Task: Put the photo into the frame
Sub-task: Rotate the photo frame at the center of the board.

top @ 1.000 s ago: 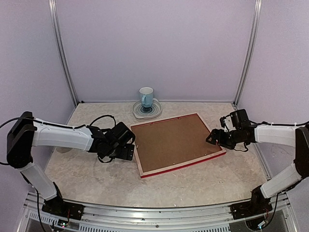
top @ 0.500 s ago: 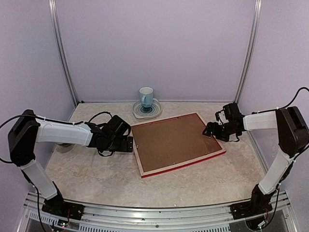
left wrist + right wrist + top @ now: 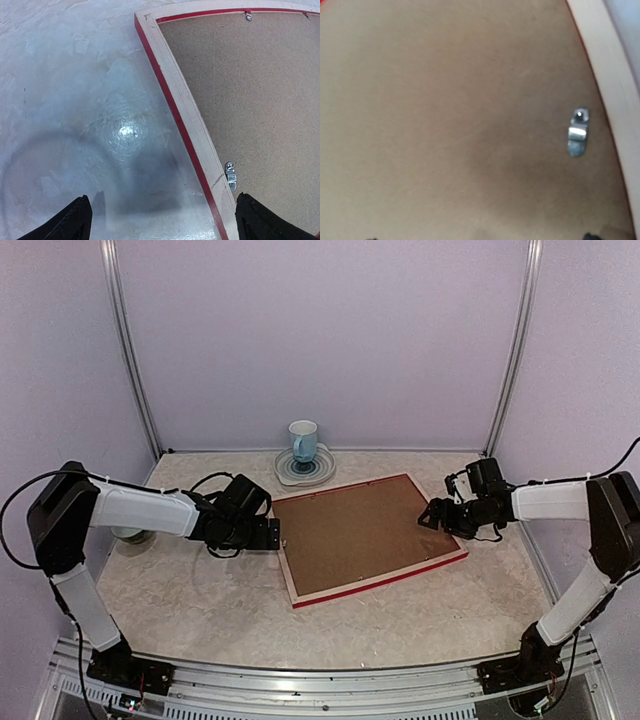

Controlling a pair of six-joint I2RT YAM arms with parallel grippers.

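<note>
While the frame [image 3: 378, 576] lies face down near the middle of the bench [image 3: 200, 610], its pale wood reverse is turned upward and its red edge is seen along the near side. A brown backing board [image 3: 355, 532] is seated inside it, with a small metal clip [image 3: 230, 175] visible at the left rail. The left hand [image 3: 270, 536] is held just beside the frame's left rail, spread wide and gripping nothing; in its wrist view one fingertip [image 3: 75, 220] is over bare bench and the other over the board. The right hand [image 3: 432, 517] is placed above the frame's right edge, likewise parted and empty. Whether the photo lies beneath the board cannot be told. A blue-and-white mug [image 3: 303, 440] is stood on a saucer [image 3: 323, 473] behind the frame.
</note>
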